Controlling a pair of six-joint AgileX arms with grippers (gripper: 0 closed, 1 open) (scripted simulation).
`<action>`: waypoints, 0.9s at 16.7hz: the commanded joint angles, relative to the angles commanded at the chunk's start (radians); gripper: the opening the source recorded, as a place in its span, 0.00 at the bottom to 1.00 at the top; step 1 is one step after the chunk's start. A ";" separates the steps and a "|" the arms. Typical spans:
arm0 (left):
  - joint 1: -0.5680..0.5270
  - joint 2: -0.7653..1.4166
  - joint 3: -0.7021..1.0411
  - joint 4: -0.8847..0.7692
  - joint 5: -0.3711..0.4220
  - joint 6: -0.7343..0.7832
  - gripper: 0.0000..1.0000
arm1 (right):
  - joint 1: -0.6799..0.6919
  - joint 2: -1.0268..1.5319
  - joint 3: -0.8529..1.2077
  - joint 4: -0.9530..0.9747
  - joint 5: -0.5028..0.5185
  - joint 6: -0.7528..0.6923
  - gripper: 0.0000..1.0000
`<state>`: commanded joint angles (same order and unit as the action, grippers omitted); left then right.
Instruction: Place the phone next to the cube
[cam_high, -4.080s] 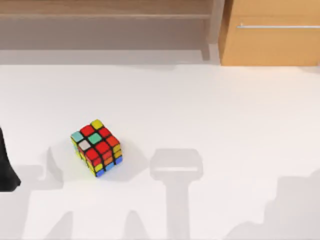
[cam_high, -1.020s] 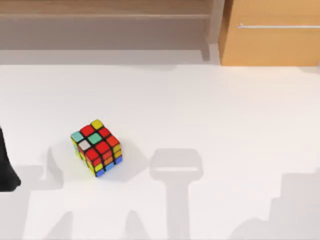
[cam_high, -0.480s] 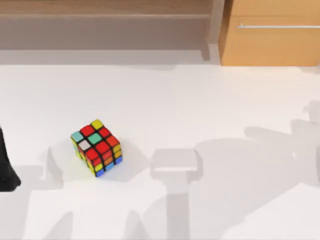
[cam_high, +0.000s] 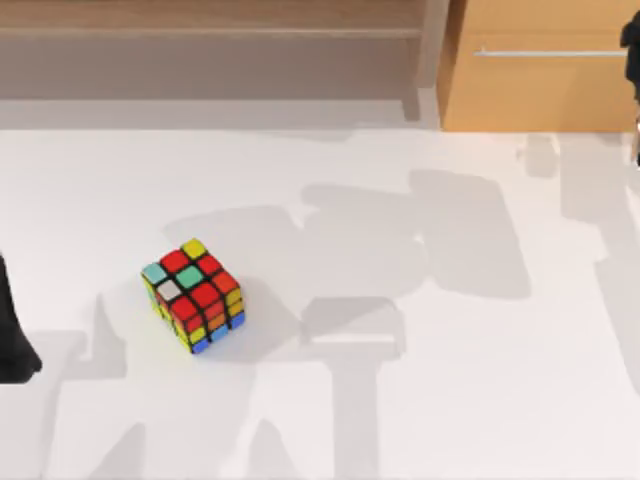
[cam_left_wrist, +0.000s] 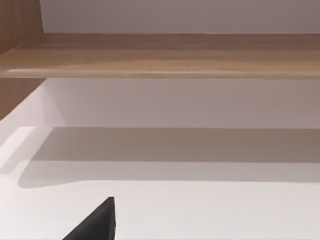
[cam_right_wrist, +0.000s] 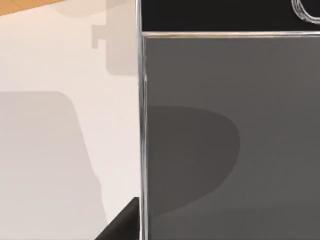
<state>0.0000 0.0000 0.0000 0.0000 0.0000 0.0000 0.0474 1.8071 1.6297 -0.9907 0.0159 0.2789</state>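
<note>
One phone (cam_right_wrist: 230, 140) fronts the right tool; cube (cam_high: 193, 295) well apart.

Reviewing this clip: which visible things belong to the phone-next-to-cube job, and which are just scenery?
Job items:
- scrambled multicoloured puzzle cube, on the white table's left part
- flat grey-silver phone with dark end strip, close under the right wrist camera

Scenery:
- wooden shelf at the far edge
- wooden cabinet with a metal handle, far right
</note>
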 joint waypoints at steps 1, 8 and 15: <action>0.000 0.000 0.000 0.000 0.000 0.000 1.00 | 0.035 0.031 0.047 -0.020 0.000 0.024 0.00; 0.000 0.000 0.000 0.000 0.000 0.000 1.00 | 0.294 0.248 0.305 -0.157 -0.002 0.204 0.00; 0.000 0.000 0.000 0.000 0.000 0.000 1.00 | 0.529 0.413 0.429 -0.262 -0.005 0.368 0.00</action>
<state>0.0000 0.0000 0.0000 0.0000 0.0000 0.0000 0.5765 2.2204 2.0582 -1.2527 0.0114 0.6465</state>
